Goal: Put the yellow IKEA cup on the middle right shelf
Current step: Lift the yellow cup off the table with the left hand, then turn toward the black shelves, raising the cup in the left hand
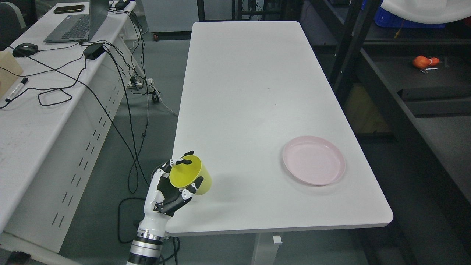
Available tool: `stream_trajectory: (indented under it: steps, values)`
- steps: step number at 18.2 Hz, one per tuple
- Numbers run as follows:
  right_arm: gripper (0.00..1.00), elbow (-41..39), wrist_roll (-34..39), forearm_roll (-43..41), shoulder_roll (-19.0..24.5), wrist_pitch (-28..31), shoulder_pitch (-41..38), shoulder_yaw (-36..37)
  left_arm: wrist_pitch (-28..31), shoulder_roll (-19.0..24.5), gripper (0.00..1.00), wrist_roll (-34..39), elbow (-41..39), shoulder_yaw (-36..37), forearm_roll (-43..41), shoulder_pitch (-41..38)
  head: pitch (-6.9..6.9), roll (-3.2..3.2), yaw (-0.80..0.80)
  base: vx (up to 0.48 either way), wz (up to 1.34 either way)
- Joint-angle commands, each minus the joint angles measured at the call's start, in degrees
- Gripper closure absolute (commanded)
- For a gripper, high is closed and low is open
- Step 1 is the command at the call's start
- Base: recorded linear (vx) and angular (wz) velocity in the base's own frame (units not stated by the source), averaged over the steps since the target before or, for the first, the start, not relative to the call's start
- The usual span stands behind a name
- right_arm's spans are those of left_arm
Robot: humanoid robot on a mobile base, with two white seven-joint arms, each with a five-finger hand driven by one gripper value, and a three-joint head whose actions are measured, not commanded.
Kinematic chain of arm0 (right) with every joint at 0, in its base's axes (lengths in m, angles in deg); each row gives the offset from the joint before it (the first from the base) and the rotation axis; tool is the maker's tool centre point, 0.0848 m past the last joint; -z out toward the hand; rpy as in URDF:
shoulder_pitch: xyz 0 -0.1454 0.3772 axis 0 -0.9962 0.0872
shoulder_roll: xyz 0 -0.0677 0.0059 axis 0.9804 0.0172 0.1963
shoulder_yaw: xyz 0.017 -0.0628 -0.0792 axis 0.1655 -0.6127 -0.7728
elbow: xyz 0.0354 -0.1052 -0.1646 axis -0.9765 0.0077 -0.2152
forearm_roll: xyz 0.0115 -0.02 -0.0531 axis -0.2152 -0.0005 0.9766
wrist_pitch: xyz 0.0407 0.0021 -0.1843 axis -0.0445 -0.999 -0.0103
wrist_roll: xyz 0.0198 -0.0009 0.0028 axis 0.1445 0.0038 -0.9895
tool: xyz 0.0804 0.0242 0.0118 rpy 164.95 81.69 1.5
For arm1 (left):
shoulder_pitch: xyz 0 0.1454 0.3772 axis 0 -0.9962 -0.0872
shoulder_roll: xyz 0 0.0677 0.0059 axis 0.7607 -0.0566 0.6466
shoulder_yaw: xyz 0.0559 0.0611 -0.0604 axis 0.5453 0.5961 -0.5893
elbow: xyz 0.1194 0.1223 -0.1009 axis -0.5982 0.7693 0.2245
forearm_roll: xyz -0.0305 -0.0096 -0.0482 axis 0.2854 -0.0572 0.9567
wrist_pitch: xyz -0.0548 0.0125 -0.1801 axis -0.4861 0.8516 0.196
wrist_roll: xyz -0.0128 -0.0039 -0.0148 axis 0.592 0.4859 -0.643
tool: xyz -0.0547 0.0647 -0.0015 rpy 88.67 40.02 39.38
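1. Nearest you, the left hand (173,187) gripped the yellow cup (191,179), fingers wrapped round it, cup tilted with its mouth toward the camera, over the white table's (250,92) near-left corner.
2. Further right lay a pink plate (314,165), well apart.
3. Beyond, the dark shelf (423,84) waited; you were in the carry step, and next I judge you needed a long move right.

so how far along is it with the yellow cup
Pickup looks done: the left robot hand grips the cup, tilted on its side and apparently lifted over the table's near left corner. Left to do: carry it across to the shelf on the right and set it down. The plate sits untouched.
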Motion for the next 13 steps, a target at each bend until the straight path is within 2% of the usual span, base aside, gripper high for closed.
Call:
stream_trajectory:
  steps: [1, 13]
  values:
    - [0.01, 0.00, -0.04, -1.41, -1.00, 0.00, -0.80, -0.97, -0.28, 1.00, 1.00, 0.08, -5.16, -0.68, 0.61, -2.60, 0.00, 0.00, 0.00, -0.174, -0.01]
    - [0.01, 0.00, -0.04, -1.41, -1.00, 0.00, -0.80, -0.97, 0.42, 1.00, 0.99, 0.34, -4.89, -0.68, 0.61, -3.65, 0.00, 0.00, 0.00, -0.199, -0.16]
